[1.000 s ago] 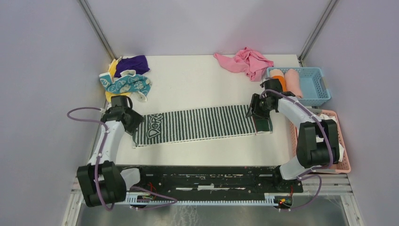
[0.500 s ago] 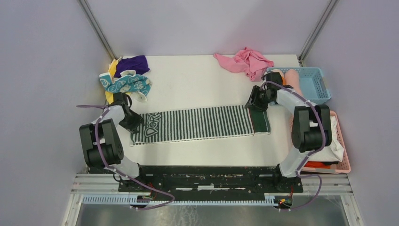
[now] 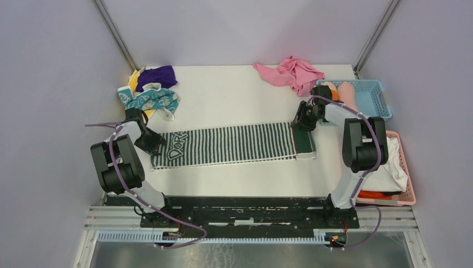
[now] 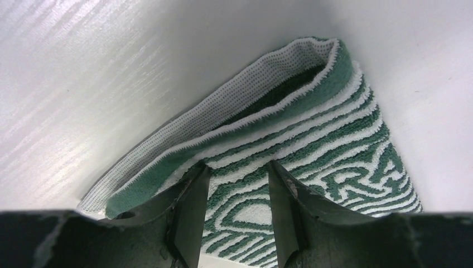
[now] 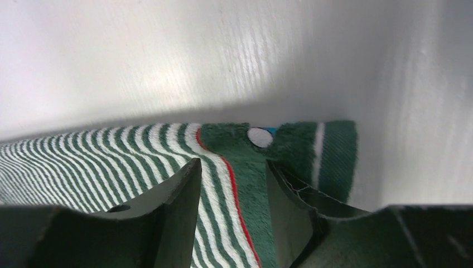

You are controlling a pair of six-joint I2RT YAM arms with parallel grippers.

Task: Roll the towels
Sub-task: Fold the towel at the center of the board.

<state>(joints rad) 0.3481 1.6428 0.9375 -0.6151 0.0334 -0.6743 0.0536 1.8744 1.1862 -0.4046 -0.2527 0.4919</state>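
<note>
A long green-and-white striped towel [image 3: 234, 144] lies across the table, with lettering at its left end and a solid green band at its right end. My left gripper [image 3: 149, 142] sits low over the left end. In the left wrist view [image 4: 239, 166] its jaws are apart, with the patterned towel [image 4: 334, 128] between them and its end folded over beyond them. My right gripper [image 3: 304, 120] is over the far right corner. In the right wrist view [image 5: 233, 163] its jaws are apart over the green band and red stripe of the towel [image 5: 111, 156].
A crumpled pink cloth [image 3: 293, 72] lies at the back. A pile of purple, yellow and teal towels [image 3: 150, 92] is at the back left. A blue basket [image 3: 368, 103] holds rolled towels [image 3: 340, 92]. A pink basket [image 3: 410, 184] holds white cloths at the right.
The towel has shifted a little left and toward the back. Both grippers moved that way with its ends, and both have come down lower.
</note>
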